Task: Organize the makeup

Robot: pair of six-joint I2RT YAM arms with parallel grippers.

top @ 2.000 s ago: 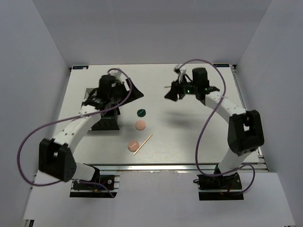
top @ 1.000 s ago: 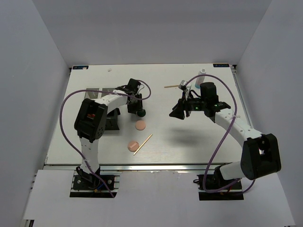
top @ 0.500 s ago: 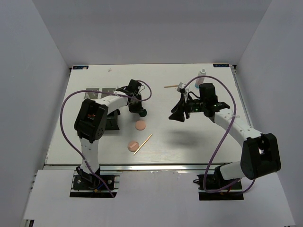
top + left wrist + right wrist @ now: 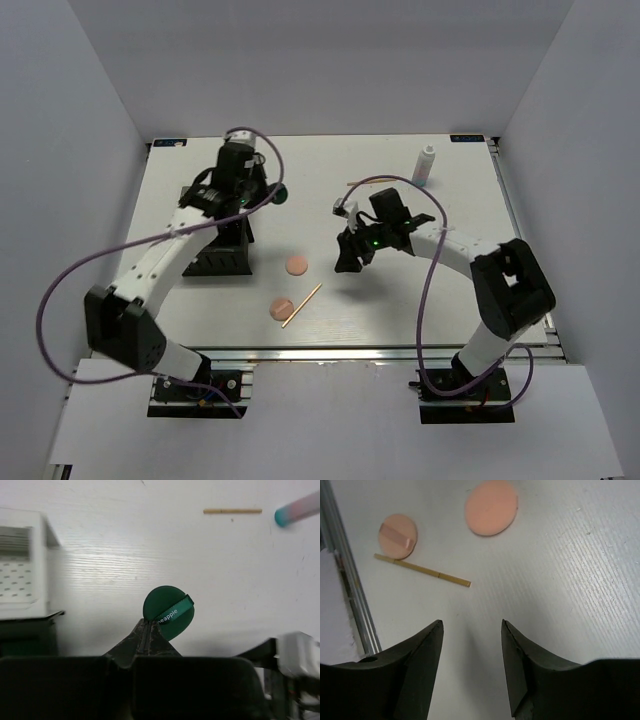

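Observation:
My left gripper (image 4: pixel 149 622) is shut on the edge of a dark green disc (image 4: pixel 167 611) with a lettered ribbon and holds it above the table; from above, that gripper (image 4: pixel 268 197) and disc (image 4: pixel 280 194) hang beside the black organizer (image 4: pixel 218 262). My right gripper (image 4: pixel 471 625) stands open and empty just above the table, to the right of a plain peach disc (image 4: pixel 491 506), a strapped peach disc (image 4: pixel 397 536) and a wooden stick (image 4: pixel 422 570). In the top view it (image 4: pixel 346 263) is right of the peach disc (image 4: pixel 297 265). A white-blue bottle (image 4: pixel 426 165) stands at the back right.
A second wooden stick (image 4: pixel 232 511) lies on the table toward the back, near the blurred bottle (image 4: pixel 299 507). A white perforated block (image 4: pixel 22 570) sits by the organizer. The table's metal front rail (image 4: pixel 347 595) runs close to the strapped disc.
My left gripper closed on the green disc and lifted it back and left, off the table. My right arm swung left and forward, toward the peach discs, still open.

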